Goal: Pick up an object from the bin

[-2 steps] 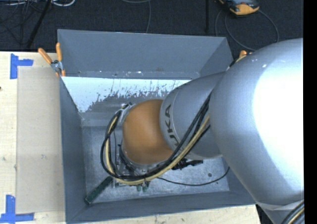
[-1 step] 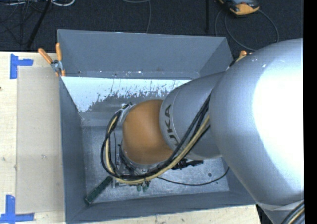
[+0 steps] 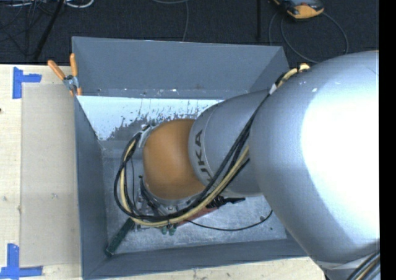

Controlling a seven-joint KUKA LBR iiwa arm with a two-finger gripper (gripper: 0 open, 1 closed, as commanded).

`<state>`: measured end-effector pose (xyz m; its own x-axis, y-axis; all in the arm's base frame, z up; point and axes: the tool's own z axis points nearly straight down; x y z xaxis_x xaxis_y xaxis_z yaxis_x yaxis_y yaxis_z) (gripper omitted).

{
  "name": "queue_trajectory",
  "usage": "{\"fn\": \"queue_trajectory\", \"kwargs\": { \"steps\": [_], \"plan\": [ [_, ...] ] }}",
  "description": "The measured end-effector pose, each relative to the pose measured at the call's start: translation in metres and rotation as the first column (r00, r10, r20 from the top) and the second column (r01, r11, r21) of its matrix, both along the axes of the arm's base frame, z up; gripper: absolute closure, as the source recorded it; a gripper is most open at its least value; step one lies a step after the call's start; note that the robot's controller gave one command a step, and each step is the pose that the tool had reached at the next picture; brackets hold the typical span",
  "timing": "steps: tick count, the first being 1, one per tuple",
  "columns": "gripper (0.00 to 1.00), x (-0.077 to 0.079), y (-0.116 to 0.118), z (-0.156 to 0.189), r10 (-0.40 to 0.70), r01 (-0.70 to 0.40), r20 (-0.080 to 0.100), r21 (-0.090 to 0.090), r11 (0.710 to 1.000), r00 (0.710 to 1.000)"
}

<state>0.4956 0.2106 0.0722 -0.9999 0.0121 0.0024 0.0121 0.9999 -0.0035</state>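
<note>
The dark body of my gripper (image 3: 146,203) shows low in the bin's front left part, under the arm's wrist. A dark, slim, stick-like thing (image 3: 119,238) lies slanted on the floor just to the front left of the gripper, reaching toward the bin's front left corner. A small green piece (image 3: 168,231) peeks out at the gripper's front edge. A bit of something red (image 3: 221,201) shows to the gripper's right, under the arm. Whether any of these touches the gripper is hidden.
The arm with its orange cover and looped cables hides the middle and right of the bin floor. The bin's sloping front and left walls stand close around the gripper. A thin black cable curves over the floor at the front right.
</note>
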Motion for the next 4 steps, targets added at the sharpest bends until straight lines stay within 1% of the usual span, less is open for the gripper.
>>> {"fn": "queue_trajectory", "kwargs": {
  "steps": [1, 2, 3, 4],
  "plan": [
    [1.00, 0.000, 0.009, 0.000, -0.004, 0.004, 0.010, 0.004, 1.000, 1.000],
    [1.00, -0.001, 0.013, 0.050, 0.021, -0.021, -0.004, 0.000, 1.000, 1.000],
    [0.00, -0.014, 0.026, 0.004, -0.008, 0.008, 0.000, 0.003, 1.000, 1.000],
    [0.00, -0.014, 0.026, 0.004, -0.012, 0.012, 0.000, 0.003, 1.000, 1.000]
  ]
}}
